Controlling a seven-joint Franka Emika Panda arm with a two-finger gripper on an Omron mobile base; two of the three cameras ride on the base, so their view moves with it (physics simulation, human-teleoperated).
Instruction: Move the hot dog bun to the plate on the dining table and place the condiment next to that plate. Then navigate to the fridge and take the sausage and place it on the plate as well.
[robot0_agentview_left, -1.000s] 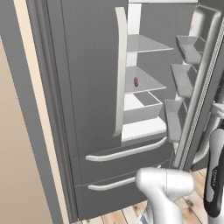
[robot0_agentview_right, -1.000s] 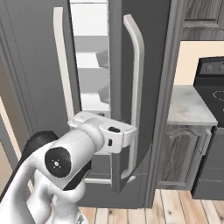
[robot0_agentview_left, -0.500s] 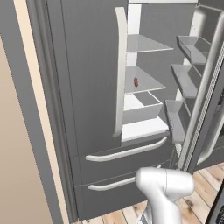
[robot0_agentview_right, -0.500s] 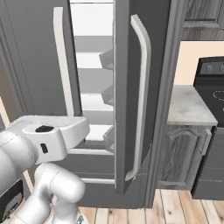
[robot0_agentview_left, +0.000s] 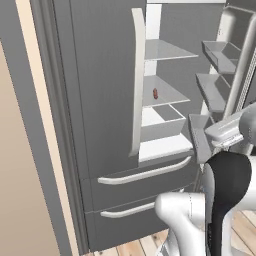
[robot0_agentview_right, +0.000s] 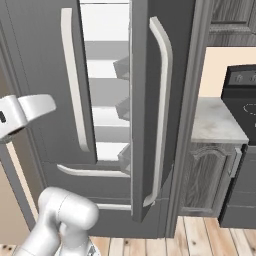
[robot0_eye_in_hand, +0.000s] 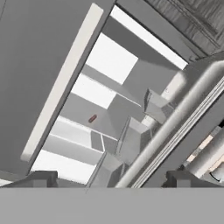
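The fridge (robot0_agentview_left: 100, 125) stood with its right door swung out, leaving a tall gap between the door edges. The sausage (robot0_agentview_left: 155, 93) lay alone on a grey, see-through middle shelf (robot0_agentview_left: 167, 92), open shelf around it. In the hand view the pincer (robot0_eye_in_hand: 109, 179) was spread wide, holding nothing, well short of the sausage (robot0_eye_in_hand: 92, 118). The right base view added the black oven (robot0_agentview_right: 242, 150) and a marbled worktop (robot0_agentview_right: 212, 120).
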